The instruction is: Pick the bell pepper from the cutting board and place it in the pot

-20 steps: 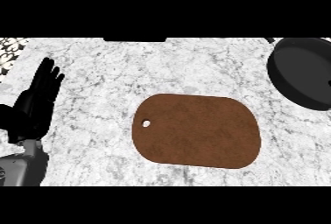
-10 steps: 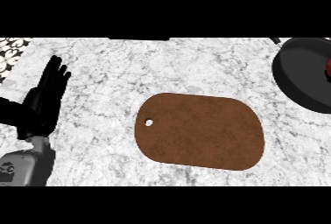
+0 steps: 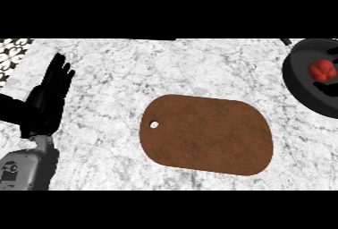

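Observation:
A red bell pepper [image 3: 323, 70] lies inside the black pot [image 3: 300, 85], which is cut off by the right edge of the head view. The brown cutting board [image 3: 208, 134] lies in the middle of the counter with nothing on it; a small hole shows near its left edge. My left hand [image 3: 48, 96] rests open at the left, fingers straight and pointing up, well apart from the board. The right hand's fingers show at the right edge, in the pot by the pepper.
The counter's top is white and grey marble [image 3: 132, 67]. A patterned black and white surface [image 3: 14, 49] sits at the top left corner. A dark handle stub [image 3: 286, 42] shows by the pot's upper rim.
The view has shifted so the pot sits further right, and the red pepper is now visible in it. The left hand stays open at the left.

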You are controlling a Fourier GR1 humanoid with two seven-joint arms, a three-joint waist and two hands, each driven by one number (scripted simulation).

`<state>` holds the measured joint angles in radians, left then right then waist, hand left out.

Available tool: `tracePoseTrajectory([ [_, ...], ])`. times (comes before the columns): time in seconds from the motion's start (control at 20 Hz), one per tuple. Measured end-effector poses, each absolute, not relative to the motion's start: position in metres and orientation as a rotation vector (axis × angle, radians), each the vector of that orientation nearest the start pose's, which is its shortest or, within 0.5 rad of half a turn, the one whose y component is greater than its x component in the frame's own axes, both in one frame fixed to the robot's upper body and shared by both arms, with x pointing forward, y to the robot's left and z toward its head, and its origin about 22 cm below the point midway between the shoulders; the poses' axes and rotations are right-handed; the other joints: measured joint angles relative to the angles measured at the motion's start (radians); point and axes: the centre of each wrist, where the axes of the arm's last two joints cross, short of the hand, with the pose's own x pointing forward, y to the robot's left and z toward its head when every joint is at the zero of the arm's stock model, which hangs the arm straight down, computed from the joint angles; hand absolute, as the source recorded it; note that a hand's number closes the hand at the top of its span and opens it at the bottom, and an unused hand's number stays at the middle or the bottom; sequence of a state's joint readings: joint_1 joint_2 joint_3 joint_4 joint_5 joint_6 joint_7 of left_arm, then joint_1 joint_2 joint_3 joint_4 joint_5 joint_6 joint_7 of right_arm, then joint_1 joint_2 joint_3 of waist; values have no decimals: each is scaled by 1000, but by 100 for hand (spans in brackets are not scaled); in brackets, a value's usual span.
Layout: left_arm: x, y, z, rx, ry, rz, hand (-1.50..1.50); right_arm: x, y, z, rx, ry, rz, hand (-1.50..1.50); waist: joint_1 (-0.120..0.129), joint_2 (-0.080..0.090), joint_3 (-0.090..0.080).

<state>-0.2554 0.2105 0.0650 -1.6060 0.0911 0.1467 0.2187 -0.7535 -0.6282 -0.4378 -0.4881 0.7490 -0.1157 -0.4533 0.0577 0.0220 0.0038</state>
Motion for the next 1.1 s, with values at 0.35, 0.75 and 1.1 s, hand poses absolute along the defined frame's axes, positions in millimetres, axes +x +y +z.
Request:
tracePoseTrajectory([
  [0.35, 293, 260, 88, 148, -1638, 31, 0, 376, -450, 85, -719, -1593, 515, -150, 5, 2, 2],
  [0.75, 290, 263, 89, 152, -1637, 33, 0, 369, -473, 98, -480, -1749, 210, -150, -3, 1, 2],
  [1.1, 293, 263, 93, 155, -1644, 29, 0, 335, -522, 118, -412, -1780, 95, -150, -5, 6, 3],
])
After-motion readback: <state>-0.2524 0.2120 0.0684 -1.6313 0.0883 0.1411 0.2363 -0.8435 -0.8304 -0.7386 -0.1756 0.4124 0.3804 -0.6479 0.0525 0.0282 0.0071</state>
